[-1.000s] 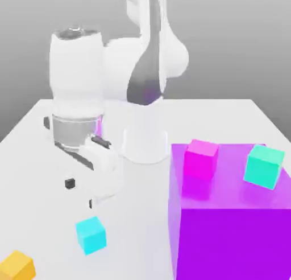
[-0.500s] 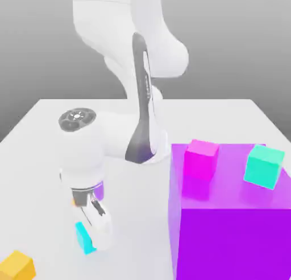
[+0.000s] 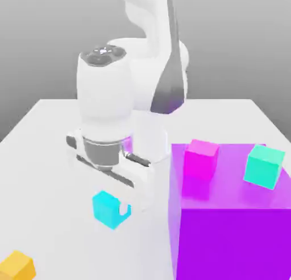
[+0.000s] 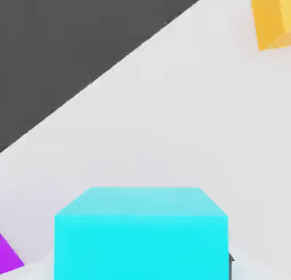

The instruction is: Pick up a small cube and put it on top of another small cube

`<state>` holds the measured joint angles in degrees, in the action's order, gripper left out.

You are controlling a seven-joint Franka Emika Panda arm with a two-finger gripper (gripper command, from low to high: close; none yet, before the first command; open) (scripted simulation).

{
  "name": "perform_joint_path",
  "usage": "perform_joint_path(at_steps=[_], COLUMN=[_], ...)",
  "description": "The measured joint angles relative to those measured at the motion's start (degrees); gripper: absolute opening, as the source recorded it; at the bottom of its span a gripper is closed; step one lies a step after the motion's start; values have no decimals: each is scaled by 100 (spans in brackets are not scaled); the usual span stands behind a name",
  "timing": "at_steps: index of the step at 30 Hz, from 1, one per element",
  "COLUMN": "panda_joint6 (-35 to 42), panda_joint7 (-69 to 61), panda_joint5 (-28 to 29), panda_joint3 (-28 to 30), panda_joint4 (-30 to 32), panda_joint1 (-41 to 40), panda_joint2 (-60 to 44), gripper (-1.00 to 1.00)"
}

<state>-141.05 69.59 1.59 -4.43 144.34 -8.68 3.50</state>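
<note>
Gripper [image 3: 115, 210] clamped on the small cyan cube [image 3: 107, 209], which is held clear of the counter [image 3: 40, 159].

The cyan cube is seen gripped between the jaws, just off the exterior view's left of the big purple cube [image 3: 230, 216] and lower than that cube's top face; in the hand view the same cube [image 4: 142, 233] is seen close under the camera. The pick-up is judged to be done. What is left is the carry and the placing on another small cube. Two candidates, a magenta cube [image 3: 200, 157] and a teal-mint cube [image 3: 264, 165], rest on top of the purple cube, well apart from each other. A yellow cube [image 3: 16, 266] lies on the counter, farther to the left of the purple cube.
</note>
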Motion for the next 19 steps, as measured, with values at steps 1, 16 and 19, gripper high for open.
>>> perform_joint_path(at_steps=[1,16,19], panda_joint6=[250,1765,1765], panda_joint7=[-192,-1267,-1268], panda_joint5=[12,-634,-634], panda_joint3=[-36,-726,-726], panda_joint4=[-104,-294,-294], panda_joint1=[87,1037,1037], panda_joint2=[142,1482,1482], gripper=[-100,100,100])
